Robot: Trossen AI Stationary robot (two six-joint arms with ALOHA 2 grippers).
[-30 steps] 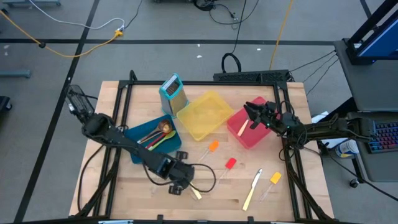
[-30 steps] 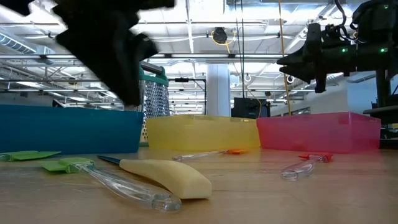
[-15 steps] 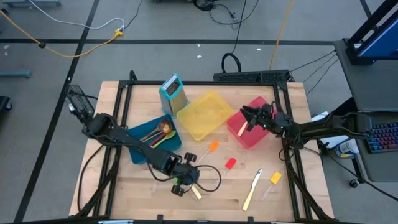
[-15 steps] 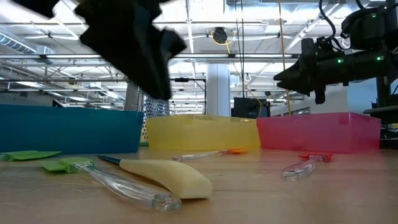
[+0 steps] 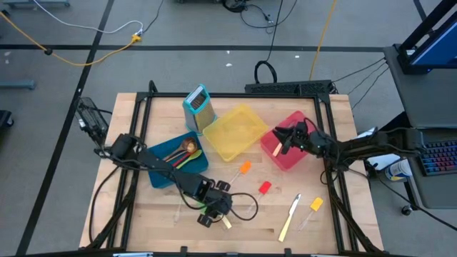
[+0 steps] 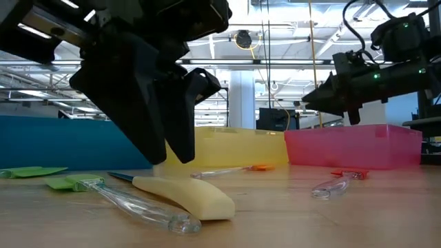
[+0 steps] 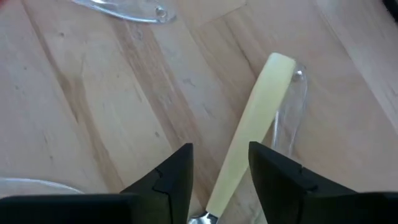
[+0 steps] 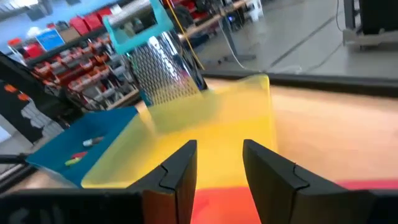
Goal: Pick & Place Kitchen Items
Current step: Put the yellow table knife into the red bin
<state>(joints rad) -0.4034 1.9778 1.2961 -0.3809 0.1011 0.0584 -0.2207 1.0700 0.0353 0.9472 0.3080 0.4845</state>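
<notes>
A cream-handled knife point(image 5: 226, 222) lies flat on the wooden table near its front edge. My left gripper point(image 7: 221, 180) hangs just above it, slanting down and open. One finger stands on each side of the handle point(image 7: 249, 130), clear of it in the low view point(image 6: 169, 155). A clear-handled spatula with a green head point(image 6: 76, 182) lies beside the knife. My right gripper point(image 5: 282, 139) hovers open and level over the red bin point(image 5: 294, 155), with nothing between its fingers point(image 8: 221, 174). Another cream knife point(image 5: 277, 148) lies in that bin.
The blue bin point(image 5: 161, 175) holds spoons point(image 5: 182, 153). The yellow bin point(image 5: 232, 132) and the teal grater point(image 5: 198, 107) stand behind it. Orange point(image 5: 244, 168), red point(image 5: 265, 188) and yellow point(image 5: 315, 204) spatulas and a second knife point(image 5: 291, 218) lie loose on the front right of the table.
My left gripper has come down and toward the table's right, over the cream-handled knife, rolling its wrist, and has opened. My right gripper has sunk a little over the red bin. No item has moved.
</notes>
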